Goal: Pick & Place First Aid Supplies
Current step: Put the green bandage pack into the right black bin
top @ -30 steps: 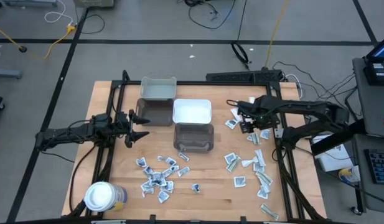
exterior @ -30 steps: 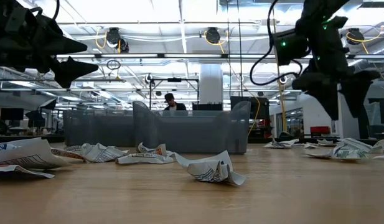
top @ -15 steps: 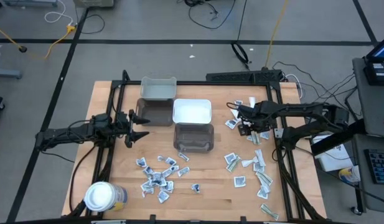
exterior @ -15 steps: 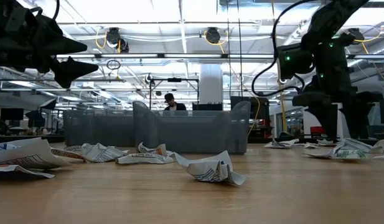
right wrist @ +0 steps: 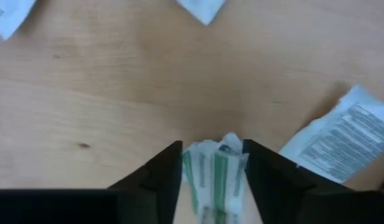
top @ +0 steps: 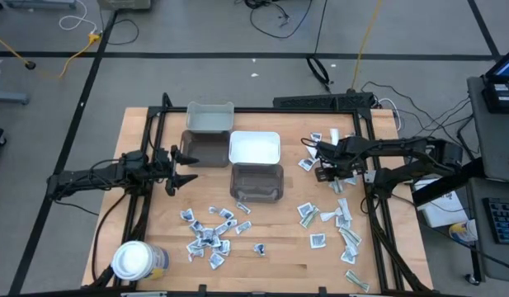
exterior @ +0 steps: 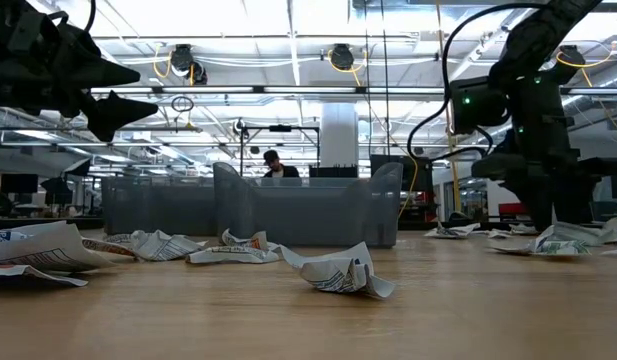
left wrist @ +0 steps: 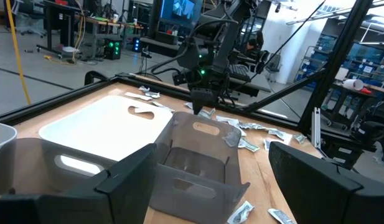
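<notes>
**Right gripper pinches a green-striped packet**

Far left, a white-lidded jar (top: 132, 261) stands at the table's near corner. The left gripper (top: 186, 167) hangs with fingers spread, beside four bins (top: 256, 181) at the table's middle. Crumpled packets (top: 206, 232) lie scattered in front of the bins, their dark print too small to read. On the right, the right gripper (right wrist: 211, 163) is down at the tabletop, its fingers pressed against a green-striped packet (right wrist: 213, 174) between them; more packets lie around it.

Matt light-wood table (top: 279, 247), crinkled paper packets (top: 206, 239), translucent grey plastic bin (top: 256, 183), glossy.
</notes>
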`<control>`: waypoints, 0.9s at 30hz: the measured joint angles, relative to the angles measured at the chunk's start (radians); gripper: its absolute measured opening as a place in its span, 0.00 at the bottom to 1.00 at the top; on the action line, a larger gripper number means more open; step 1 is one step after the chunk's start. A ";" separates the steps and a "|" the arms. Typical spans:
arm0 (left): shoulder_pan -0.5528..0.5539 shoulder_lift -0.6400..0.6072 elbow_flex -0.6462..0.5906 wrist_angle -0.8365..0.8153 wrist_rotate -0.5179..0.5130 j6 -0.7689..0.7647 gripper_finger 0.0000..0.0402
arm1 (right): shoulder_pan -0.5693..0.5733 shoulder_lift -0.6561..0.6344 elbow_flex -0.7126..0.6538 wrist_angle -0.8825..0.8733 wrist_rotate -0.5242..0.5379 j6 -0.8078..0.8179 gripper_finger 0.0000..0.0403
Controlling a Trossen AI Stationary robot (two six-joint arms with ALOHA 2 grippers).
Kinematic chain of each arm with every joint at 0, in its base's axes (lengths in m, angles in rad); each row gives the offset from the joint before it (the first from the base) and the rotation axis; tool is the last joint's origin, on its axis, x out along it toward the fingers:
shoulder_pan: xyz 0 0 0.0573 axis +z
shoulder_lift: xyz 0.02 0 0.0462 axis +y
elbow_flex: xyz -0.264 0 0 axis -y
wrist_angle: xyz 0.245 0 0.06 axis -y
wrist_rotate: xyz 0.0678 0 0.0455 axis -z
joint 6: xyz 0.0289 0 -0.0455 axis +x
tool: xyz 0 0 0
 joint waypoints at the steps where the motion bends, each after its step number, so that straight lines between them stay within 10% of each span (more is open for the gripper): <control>1: 0.000 0.000 0.000 0.000 0.000 0.000 0.77 | 0.000 -0.002 0.000 -0.003 -0.001 0.001 0.34; 27: 0.000 0.000 0.000 0.000 0.000 0.000 0.77 | 0.000 -0.088 0.056 -0.133 -0.049 -0.029 0.14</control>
